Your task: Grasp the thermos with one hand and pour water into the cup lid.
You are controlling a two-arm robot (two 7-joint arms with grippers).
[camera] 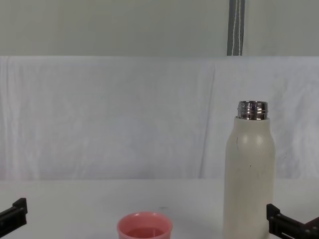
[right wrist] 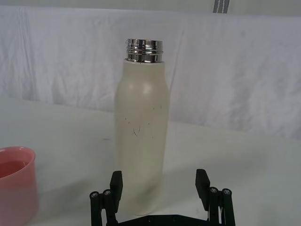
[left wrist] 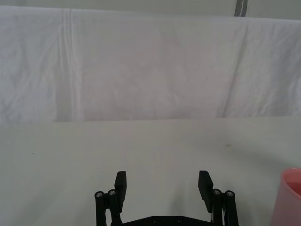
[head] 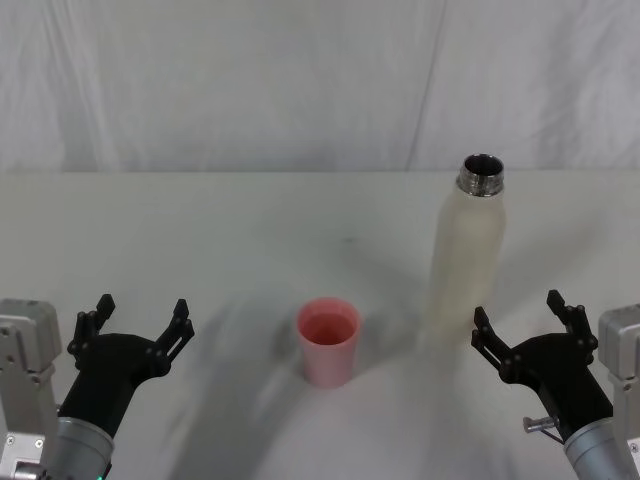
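The cream-white thermos [head: 468,255] stands upright and uncapped at the table's right, its steel neck open; it also rises in the chest view [camera: 249,174] and the right wrist view [right wrist: 141,136]. The pink cup lid [head: 328,341] [camera: 144,226] stands upright near the table's middle, left of the thermos [right wrist: 16,181] [left wrist: 288,195]. My right gripper [head: 520,325] [right wrist: 159,183] is open just in front of the thermos, apart from it. My left gripper [head: 140,320] [left wrist: 162,183] is open at the near left, with nothing between its fingers.
The table top is bare and white, and a white cloth hangs as a backdrop [head: 300,80] behind it. A grey vertical pole [camera: 236,27] stands beyond the backdrop.
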